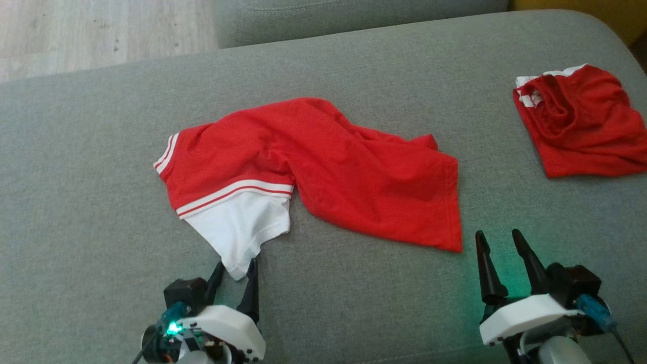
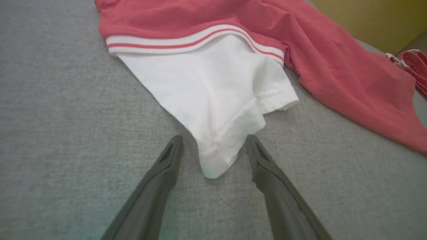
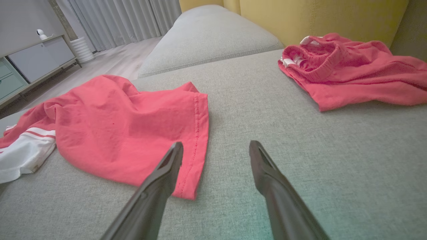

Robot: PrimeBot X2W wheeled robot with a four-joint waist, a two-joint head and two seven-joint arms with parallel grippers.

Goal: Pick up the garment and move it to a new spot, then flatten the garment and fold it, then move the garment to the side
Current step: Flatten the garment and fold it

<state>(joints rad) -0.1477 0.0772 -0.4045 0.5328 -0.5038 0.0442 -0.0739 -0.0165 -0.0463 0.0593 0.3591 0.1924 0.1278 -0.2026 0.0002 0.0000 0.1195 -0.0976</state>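
Two garments lie on the sofa (image 1: 404, 65): spread garment (image 1: 343, 172), bunched garment (image 1: 581, 126). Left pincer (image 1: 236, 263) stands wide, straddling the sleeve (image 1: 242, 227). Right pincer (image 1: 497, 233) stands wide, empty.

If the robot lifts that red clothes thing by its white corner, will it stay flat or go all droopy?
Probably droopy: the red garment lies in wrinkles and folds, so it should hang and bunch. It looks thin, so likely light. Its white corner sits inside the open left claw; on the woven grey cushion it may drag rather than slide.
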